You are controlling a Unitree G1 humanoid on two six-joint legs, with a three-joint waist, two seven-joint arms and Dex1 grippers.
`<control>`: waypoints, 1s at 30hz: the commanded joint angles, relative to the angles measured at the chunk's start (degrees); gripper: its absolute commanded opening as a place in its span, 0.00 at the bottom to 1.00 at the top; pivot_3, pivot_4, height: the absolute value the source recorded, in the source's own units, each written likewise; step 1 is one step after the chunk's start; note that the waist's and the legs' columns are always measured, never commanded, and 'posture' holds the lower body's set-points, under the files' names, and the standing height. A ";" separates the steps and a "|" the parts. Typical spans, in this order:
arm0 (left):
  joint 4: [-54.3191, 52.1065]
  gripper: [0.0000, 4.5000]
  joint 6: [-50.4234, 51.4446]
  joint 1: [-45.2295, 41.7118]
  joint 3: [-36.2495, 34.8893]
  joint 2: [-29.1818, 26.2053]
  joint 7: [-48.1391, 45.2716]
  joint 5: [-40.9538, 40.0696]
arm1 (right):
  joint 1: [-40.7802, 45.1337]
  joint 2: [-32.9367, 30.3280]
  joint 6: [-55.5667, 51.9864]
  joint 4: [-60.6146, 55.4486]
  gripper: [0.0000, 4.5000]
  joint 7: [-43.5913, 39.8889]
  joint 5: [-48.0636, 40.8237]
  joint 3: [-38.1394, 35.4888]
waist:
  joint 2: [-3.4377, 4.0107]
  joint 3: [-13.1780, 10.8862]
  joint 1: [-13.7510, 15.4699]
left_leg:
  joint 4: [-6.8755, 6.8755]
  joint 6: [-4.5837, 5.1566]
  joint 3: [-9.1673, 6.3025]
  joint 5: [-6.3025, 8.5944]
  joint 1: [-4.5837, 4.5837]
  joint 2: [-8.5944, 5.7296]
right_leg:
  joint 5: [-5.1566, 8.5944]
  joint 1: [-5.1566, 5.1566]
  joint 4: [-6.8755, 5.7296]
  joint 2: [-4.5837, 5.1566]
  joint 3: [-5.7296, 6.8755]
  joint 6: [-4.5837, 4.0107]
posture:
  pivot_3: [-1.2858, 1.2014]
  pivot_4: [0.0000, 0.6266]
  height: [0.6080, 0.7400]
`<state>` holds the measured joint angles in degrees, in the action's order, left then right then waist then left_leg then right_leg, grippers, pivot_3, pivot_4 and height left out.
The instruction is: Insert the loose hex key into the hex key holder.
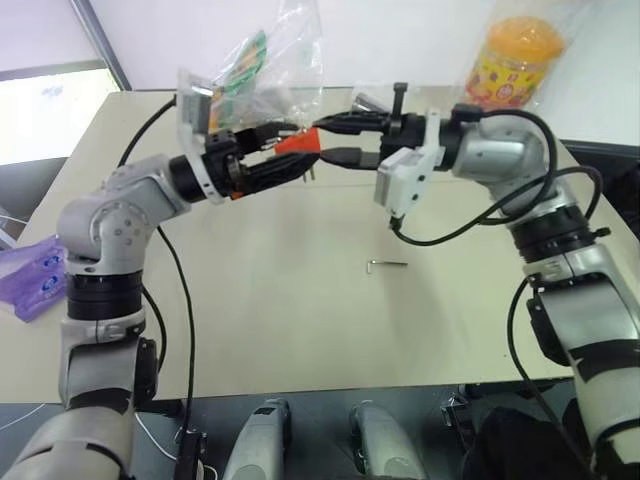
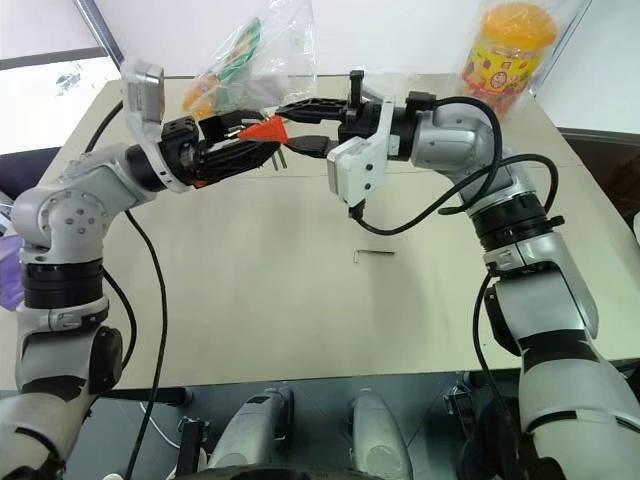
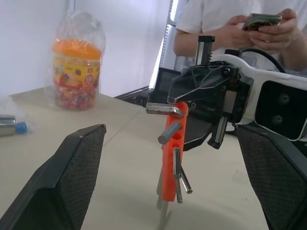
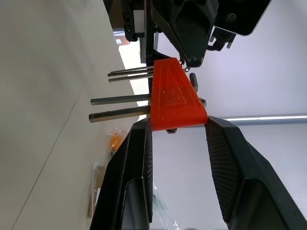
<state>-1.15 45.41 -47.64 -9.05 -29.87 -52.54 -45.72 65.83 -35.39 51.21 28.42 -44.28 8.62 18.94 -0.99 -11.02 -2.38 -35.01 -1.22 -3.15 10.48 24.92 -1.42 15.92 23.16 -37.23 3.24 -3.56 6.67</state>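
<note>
The hex key holder (image 4: 175,98), a red-orange block with several short metal keys sticking out, hangs in the air above the far half of the table. My right gripper (image 4: 176,123) is shut on it, one pad on each side. My left gripper (image 3: 170,129) faces it from the other side and is open. Its two pads (image 3: 72,182) stand wide on either side of the holder (image 3: 169,158) without touching it. The loose hex key (image 1: 385,265), a thin L-shaped rod, lies flat on the beige table (image 1: 280,320) below and in front of both grippers.
A candy jar with an orange lid (image 1: 515,60) stands at the far right. A clear plastic bag with packets (image 1: 260,70) sits at the far middle, and a purple bag (image 1: 30,275) lies at the left edge. To the right of the table a person holds a phone (image 3: 261,21).
</note>
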 commanded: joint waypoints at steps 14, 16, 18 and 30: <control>-1.79 0.58 -0.56 -0.47 -1.87 2.19 2.21 -2.01 | 0.66 0.23 -2.82 -3.76 0.23 -0.92 -2.47 -2.88 | 0.00 0.00 0.02 | -0.02 0.00 0.00 0.00 0.00 0.00 | 0.00 0.00 -0.02 0.00 0.00 0.00 | 0.52 0.24 1.00; -1.92 0.37 -0.47 -0.35 -1.91 2.63 2.75 -2.33 | 0.53 0.22 -2.98 -3.99 0.23 -0.94 -2.32 -3.00 | 0.00 0.00 0.04 | -0.02 0.00 0.00 0.00 0.00 0.00 | 0.00 0.00 -0.02 0.00 0.00 0.00 | 0.52 0.24 1.00; -2.11 0.09 -0.44 -0.21 -1.85 2.94 3.07 -2.41 | 0.39 0.23 -3.17 -4.23 0.23 -1.01 -2.19 -3.14 | 0.00 0.00 0.03 | -0.02 0.00 0.00 0.00 0.00 0.00 | 0.00 0.00 -0.02 0.00 0.00 0.00 | 0.52 0.24 1.00; -3.05 0.01 -0.91 0.45 -1.46 4.53 4.67 -2.07 | -0.88 0.16 -4.55 -5.63 0.23 -2.56 -2.30 -3.12 | 0.00 0.00 0.03 | -0.03 0.00 0.00 0.00 0.00 0.00 | 0.00 0.00 -0.03 0.00 0.00 0.01 | 0.52 0.24 1.00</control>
<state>-2.51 45.60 -46.92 -9.76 -25.55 -48.31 -46.89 64.74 -34.99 46.34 25.39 -46.57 7.53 17.07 -0.99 -11.02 -2.35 -35.04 -1.22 -3.15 10.48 24.92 -1.43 15.91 23.16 -37.26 3.24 -3.56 6.67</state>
